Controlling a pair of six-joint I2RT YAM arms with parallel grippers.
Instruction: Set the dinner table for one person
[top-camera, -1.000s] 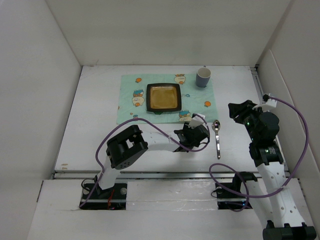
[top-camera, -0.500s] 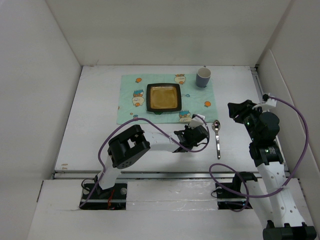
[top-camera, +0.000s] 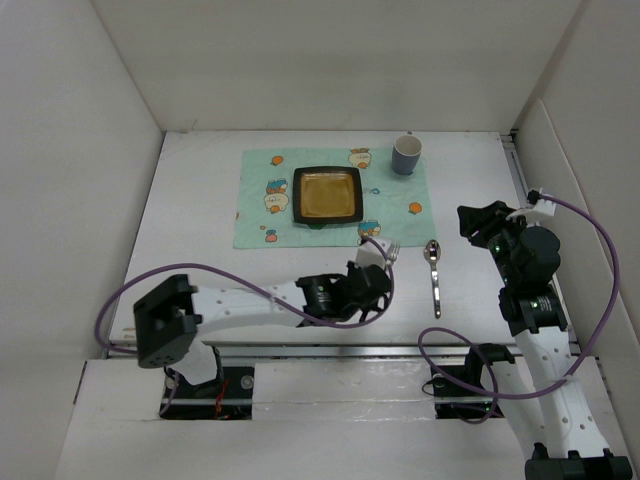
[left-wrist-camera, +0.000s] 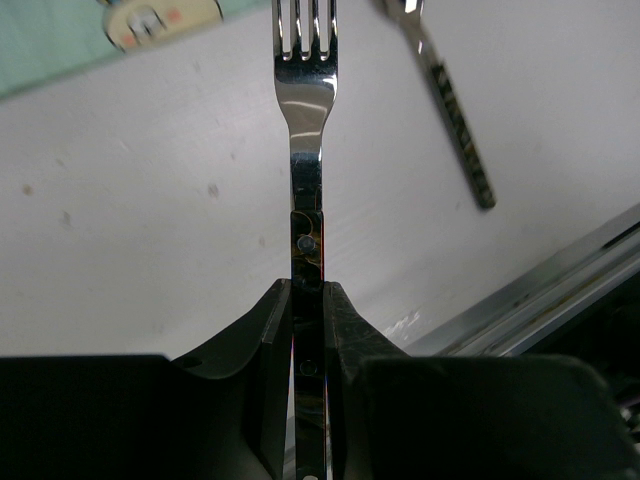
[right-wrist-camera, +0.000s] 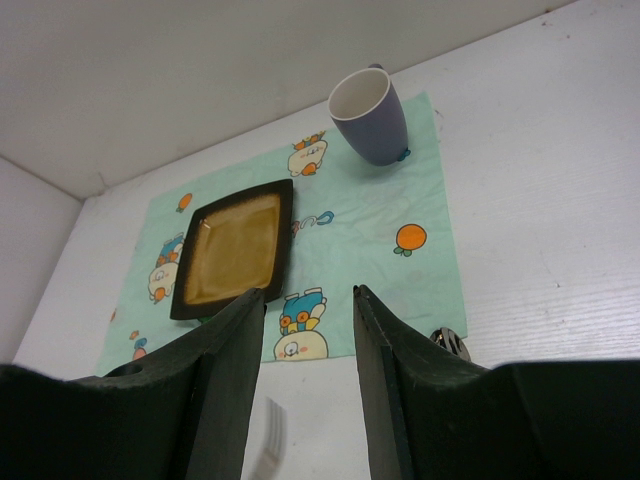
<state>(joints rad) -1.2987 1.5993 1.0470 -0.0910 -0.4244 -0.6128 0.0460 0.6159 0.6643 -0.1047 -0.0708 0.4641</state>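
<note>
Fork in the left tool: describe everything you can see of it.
The fork is shiny silver metal, its lower handle darker. The left tool is shut on the handle, tines pointing toward the mint placemat's near corner. The spoon lies to its right, apart. The fork is held clear of the dinner table.

No legible text or markings

White arms (top-camera: 250, 305), black joints (top-camera: 160, 320), purple cables (top-camera: 572, 202).
</note>
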